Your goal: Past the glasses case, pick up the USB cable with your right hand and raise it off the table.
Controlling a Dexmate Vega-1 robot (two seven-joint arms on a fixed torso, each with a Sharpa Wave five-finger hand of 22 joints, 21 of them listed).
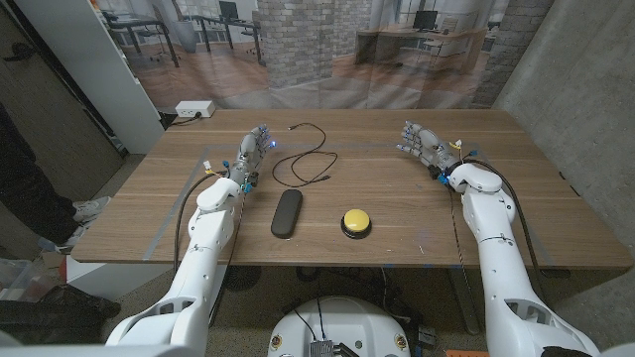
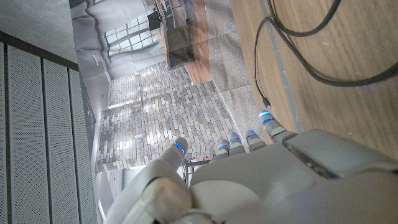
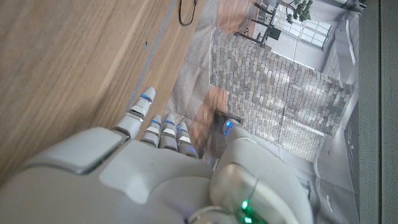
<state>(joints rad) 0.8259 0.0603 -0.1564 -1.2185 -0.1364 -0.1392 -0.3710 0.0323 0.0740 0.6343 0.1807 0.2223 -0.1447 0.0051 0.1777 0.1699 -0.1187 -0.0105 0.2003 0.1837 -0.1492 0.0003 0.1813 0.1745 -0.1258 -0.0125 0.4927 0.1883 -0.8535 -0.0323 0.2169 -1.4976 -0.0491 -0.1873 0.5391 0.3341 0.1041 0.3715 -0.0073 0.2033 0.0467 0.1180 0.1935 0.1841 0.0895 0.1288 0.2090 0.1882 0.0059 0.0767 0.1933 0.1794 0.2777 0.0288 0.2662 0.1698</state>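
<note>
Both hands, left hand and right hand, rest open-fingered.

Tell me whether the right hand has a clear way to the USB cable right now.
Probably yes. The right hand is open at the table's far right, and only bare wood lies between it and the USB cable. The glasses case and yellow button sit nearer the robot, out of that line.

The USB cable lies looped beyond the glasses case, apparently untouched by either hand.
</note>
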